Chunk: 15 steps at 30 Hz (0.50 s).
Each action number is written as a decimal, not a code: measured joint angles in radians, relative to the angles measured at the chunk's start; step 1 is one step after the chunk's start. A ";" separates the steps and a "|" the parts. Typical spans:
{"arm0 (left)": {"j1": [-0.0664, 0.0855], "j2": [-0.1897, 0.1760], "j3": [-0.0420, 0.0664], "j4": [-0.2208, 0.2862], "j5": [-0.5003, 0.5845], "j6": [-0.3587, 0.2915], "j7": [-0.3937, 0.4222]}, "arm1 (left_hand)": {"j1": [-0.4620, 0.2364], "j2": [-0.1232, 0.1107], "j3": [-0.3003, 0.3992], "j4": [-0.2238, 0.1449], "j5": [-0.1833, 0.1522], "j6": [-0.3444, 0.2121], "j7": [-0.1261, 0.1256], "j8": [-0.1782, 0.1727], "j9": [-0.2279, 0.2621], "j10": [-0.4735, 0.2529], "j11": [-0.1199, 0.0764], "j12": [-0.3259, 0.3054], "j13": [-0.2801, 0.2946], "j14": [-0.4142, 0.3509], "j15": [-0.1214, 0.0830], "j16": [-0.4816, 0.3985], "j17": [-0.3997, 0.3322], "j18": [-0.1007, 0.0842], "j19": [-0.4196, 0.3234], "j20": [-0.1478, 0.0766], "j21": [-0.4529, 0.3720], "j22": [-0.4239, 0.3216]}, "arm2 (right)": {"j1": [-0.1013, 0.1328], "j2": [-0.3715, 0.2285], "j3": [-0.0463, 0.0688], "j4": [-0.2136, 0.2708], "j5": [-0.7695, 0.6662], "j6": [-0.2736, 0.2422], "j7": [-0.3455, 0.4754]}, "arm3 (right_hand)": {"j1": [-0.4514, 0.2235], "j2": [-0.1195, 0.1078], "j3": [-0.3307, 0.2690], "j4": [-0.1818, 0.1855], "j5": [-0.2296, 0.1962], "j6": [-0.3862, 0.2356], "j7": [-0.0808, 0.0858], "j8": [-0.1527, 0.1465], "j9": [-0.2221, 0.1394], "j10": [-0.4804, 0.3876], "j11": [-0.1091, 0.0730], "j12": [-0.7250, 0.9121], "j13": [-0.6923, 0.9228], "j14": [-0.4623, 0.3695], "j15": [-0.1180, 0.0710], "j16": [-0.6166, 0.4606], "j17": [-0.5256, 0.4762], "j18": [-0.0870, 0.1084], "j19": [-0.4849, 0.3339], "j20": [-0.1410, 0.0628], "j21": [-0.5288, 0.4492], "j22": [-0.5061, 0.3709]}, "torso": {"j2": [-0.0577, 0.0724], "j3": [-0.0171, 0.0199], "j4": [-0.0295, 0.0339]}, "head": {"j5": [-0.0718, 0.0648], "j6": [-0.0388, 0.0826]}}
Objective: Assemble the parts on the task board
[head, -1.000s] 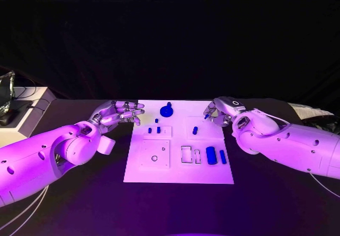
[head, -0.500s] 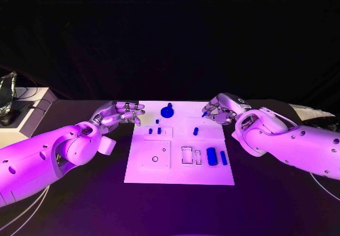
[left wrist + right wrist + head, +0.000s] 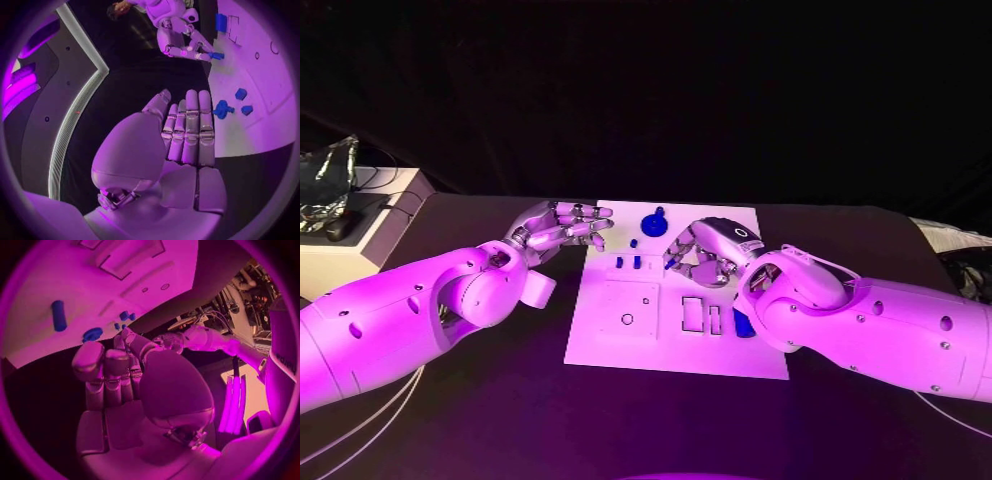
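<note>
The right hand (image 3: 704,250) hovers over the task board (image 3: 625,340), pinching a small blue part (image 3: 216,56) at its fingertips — the standing blue pegs (image 3: 629,262) lie just left of it. The left hand (image 3: 560,228) hangs empty, fingers apart, off the board's far-left corner.

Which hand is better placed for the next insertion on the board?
Right. The right hand is over the task board and pinches a small blue part; the left hand hovers open at the board's edge.
</note>
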 measured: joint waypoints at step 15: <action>-0.001 0.008 0.000 0.026 0.011 -0.024 0.000 | 0.000 0.000 0.000 0.000 0.000 0.000 0.000 0.000 0.000 0.000 0.000 0.000 0.000 0.000 0.000 0.000 -0.001 0.000 0.000 0.000 -0.004 0.001 | -0.069 0.091 -0.016 -0.059 -0.103 0.032 -0.028 | 0.000 0.000 0.005 -0.006 0.005 -0.001 0.000 -0.001 0.000 -0.001 -0.001 0.002 0.001 0.000 0.000 -0.006 -0.012 -0.001 0.000 0.000 -0.012 0.000 | 0.001 0.0014 -0.0005 | 0.038 -0.014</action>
